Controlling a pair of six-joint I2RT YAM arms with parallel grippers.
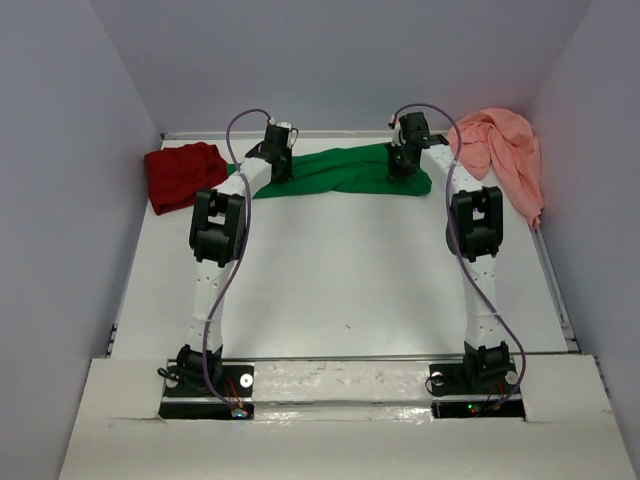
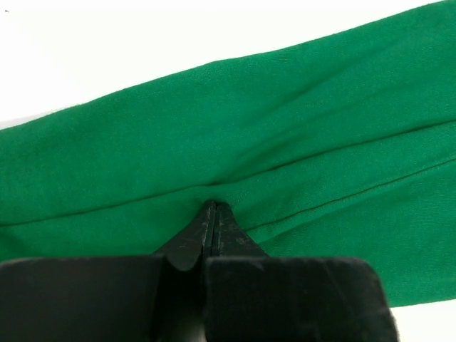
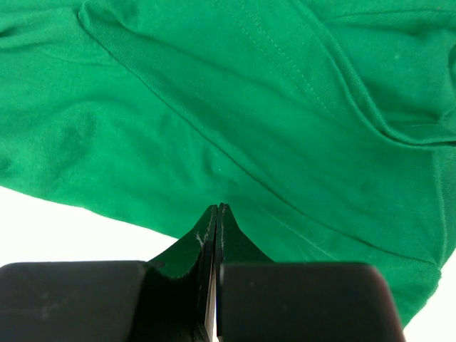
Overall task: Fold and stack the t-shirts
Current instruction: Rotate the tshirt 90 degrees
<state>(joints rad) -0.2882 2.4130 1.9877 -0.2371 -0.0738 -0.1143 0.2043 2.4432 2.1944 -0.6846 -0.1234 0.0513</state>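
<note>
The left hand and right hand each pinch shut on the bright green cloth t-shirt lying across the white worktop.

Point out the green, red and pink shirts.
green shirt [image 1: 340, 170], top view, middle of the cloth.
red shirt [image 1: 185, 178], top view, centre of the heap.
pink shirt [image 1: 495, 150], top view, centre of the heap.

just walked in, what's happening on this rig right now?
The left gripper and right gripper are at the far side of the table. Each is closed, pinching the green t-shirt, which runs between them as a bunched strip. The dark red t-shirt and pink t-shirt sit crumpled in the far corners, not yet folded.
</note>
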